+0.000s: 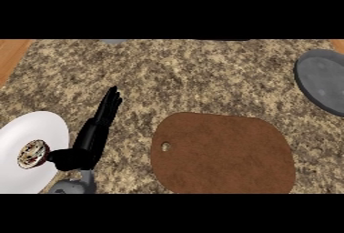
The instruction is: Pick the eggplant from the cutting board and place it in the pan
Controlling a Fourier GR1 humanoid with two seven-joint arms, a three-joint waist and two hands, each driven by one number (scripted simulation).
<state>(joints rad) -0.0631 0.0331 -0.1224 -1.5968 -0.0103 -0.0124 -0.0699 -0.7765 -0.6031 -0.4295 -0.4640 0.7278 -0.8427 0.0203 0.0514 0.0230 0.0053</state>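
A brown cutting board (222, 154) with a small hole near its left edge lies at the lower middle of the speckled counter, and its top is bare. No eggplant shows anywhere in the head view. A grey pan (324, 81) sits at the right edge, partly cut off, with nothing visible inside. My left hand (88, 139) stands left of the board, fingers straight and pointing away, thumb out toward the plate. It is open and holds nothing. My right hand does not show.
A white plate (30, 132) lies at the lower left edge with a small round brown-and-white item (32, 154) on it, close to my left thumb. Wooden strips border the counter at the far left and top right corners.
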